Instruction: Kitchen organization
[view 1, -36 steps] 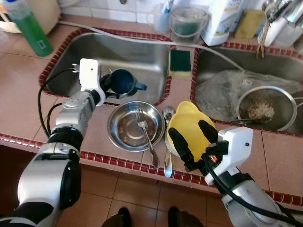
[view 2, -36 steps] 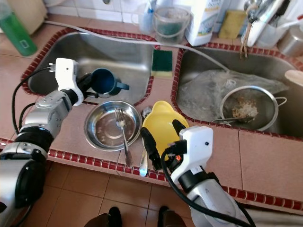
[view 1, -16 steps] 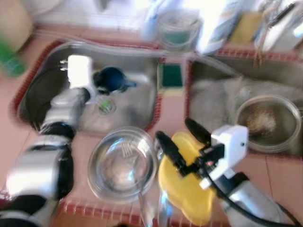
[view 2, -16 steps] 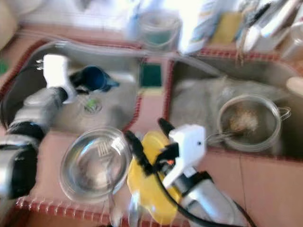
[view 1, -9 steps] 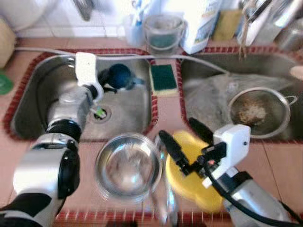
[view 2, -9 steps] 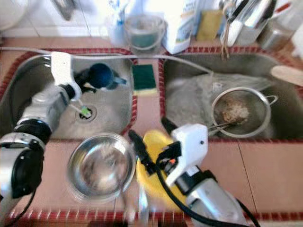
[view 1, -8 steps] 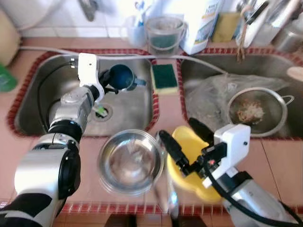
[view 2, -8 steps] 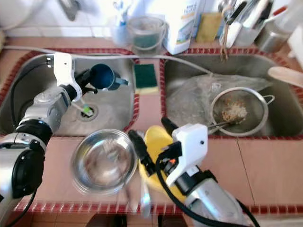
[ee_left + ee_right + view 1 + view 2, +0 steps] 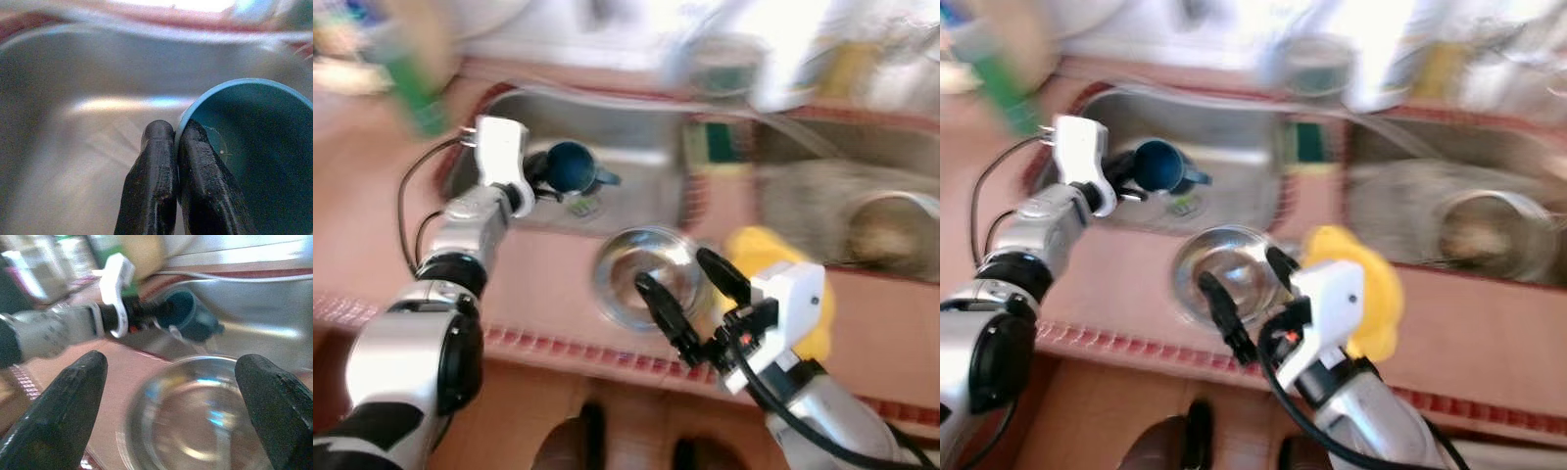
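Blurred head views over a tiled table with 2 sinks; left gripper pinched tight on the rim of a blue cup, 1 finger outside the wall and the other inside; cup held on its side over the left sink, mouth facing the head camera, handle pointing toward the right sink; something small and green in the left sink just below the cup, too smeared to name; steel bowl on the table just in front of the left sink, near its right corner; yellow dish touching or just beside the bowl on its right, partly hidden behind the right wrist; right gripper spread wide, holding nothing, hovering over the near right part of the bowl, fingers framing bowl and cup in the wrist view; green sponge on the divider between the 2 sinks; green bottle standing on the table to the left of the left sink; round strainer in the right sink, contents not readable; pale containers along the back wall behind the sinks, washed out by glare; dark shoes on the floor below the table edge.
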{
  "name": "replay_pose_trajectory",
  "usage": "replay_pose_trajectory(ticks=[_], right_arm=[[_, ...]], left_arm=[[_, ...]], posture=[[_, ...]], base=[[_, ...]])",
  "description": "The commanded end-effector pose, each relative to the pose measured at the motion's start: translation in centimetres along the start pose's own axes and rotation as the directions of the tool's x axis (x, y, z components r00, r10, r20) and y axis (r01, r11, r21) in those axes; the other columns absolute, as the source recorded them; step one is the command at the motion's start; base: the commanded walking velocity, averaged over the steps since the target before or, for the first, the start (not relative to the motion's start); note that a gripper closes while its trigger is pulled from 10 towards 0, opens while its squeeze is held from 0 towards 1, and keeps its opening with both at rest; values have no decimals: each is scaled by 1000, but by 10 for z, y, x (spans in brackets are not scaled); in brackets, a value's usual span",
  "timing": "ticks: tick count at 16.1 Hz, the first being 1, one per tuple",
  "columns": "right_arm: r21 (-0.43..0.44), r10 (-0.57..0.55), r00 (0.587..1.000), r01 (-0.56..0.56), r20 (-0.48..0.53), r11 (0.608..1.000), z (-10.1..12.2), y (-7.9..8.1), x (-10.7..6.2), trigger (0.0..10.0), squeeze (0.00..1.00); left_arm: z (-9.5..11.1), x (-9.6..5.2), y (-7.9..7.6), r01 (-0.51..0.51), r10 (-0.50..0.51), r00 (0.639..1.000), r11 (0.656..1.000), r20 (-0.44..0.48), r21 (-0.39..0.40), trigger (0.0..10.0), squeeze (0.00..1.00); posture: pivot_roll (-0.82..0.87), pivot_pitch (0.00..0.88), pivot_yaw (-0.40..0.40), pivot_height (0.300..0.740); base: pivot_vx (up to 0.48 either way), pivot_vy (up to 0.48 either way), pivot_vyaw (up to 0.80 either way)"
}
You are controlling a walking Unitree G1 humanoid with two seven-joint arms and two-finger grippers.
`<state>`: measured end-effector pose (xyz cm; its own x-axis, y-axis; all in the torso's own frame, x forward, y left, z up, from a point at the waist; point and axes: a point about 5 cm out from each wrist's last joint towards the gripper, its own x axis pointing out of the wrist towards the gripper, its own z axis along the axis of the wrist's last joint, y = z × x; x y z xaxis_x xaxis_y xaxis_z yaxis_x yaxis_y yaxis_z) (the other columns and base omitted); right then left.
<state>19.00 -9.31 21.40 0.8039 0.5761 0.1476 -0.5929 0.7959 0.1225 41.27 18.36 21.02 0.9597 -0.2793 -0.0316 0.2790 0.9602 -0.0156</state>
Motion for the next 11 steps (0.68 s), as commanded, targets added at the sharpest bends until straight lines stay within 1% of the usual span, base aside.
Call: replay_pose_trajectory(ticks=[1, 11], right_arm=[[10, -18, 1000, 18, -10, 1000, -1, 0, -5, 10000, 0], [21, -22, 1000, 23, -10, 1000, -2, 0, -5, 10000, 0]], left_arm=[[4, 0, 0, 4, -4, 1000, 1000, 4, 10, 10000, 0], [0, 1, -5, 49, -49, 999, 999, -16, 20, 10000, 0]], posture=[[-284, 288, 40, 740], [-284, 292, 44, 740]], base=[[0, 0, 0], [0, 0, 0]])
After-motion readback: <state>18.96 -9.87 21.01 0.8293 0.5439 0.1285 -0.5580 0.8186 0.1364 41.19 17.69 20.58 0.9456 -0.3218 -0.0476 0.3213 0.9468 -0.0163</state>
